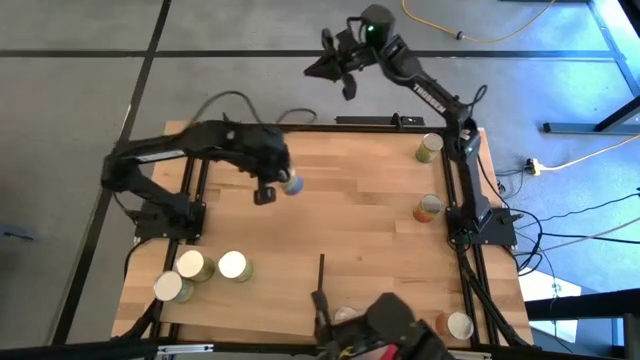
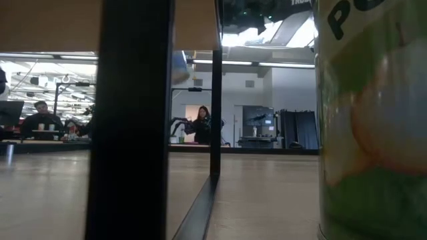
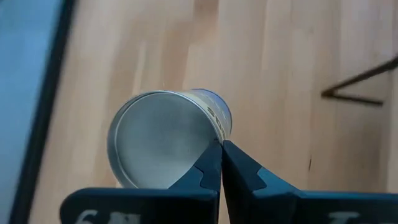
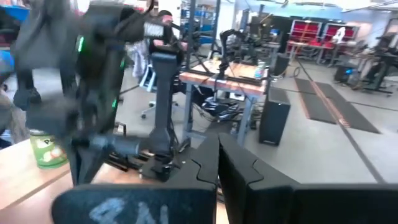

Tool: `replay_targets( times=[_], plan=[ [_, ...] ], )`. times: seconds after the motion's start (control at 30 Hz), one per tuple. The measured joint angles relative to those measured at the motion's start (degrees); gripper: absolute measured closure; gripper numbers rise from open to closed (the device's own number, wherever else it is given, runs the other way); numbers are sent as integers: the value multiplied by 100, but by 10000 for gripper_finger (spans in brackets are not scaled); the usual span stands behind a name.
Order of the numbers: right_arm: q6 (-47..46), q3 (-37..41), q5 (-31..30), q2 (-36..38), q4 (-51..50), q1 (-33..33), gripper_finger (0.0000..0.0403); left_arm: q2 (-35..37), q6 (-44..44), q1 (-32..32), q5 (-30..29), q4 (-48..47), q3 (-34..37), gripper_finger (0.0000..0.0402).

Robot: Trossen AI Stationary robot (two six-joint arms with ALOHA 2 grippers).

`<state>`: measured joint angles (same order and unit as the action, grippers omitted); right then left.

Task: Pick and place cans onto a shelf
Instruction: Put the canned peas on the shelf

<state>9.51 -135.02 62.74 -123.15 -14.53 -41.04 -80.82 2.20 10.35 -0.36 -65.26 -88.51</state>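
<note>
From my remote station, nearest the camera edge of the surface the shelf shows only its thin dark divider, with one can beside it at the near right corner and three cans bunched at the near left corner. Toward mid-surface, the left gripper carries a can above the wood, jaws pinched shut on its rim rather than round its body. I judge that thin hold the main risk: the can hangs tilted from one edge, and any quick swing toward the shelf could let it pivot, slip free and roll among the others. The left arm folds in from the left edge, elbow bent, wrist pointing down. Along the right edge stand two more cans, one midway and one at the far corner. Farthest off, the right gripper is moving beyond the far edge, raised clear of the surface, jaws closed on nothing, its arm stretched up from the right-hand base.
</note>
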Motion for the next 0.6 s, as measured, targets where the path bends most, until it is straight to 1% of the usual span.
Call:
replay_targets(
  times=[0.13, 0.23, 0.3, 0.37, 0.6],
  plan=[
    [23, 0, 4, 242, -286, -185, 393, -569, -35, 11, -28, -71, 0, 401],
    [18, 0, 1, 350, -444, -257, 393, -881, -29, 4, -55, 93, 2, 401],
    [38, 0, 30, 400, -531, -300, 393, -1076, -7, 7, -183, 207, 1, 401],
    [130, 0, 30, 448, -566, -309, 393, -1296, -9, 50, -249, 188, 0, 401],
    [607, 0, 6, 639, -1030, -321, 393, -1931, 131, 94, -138, 237, 2, 401]
  ],
)
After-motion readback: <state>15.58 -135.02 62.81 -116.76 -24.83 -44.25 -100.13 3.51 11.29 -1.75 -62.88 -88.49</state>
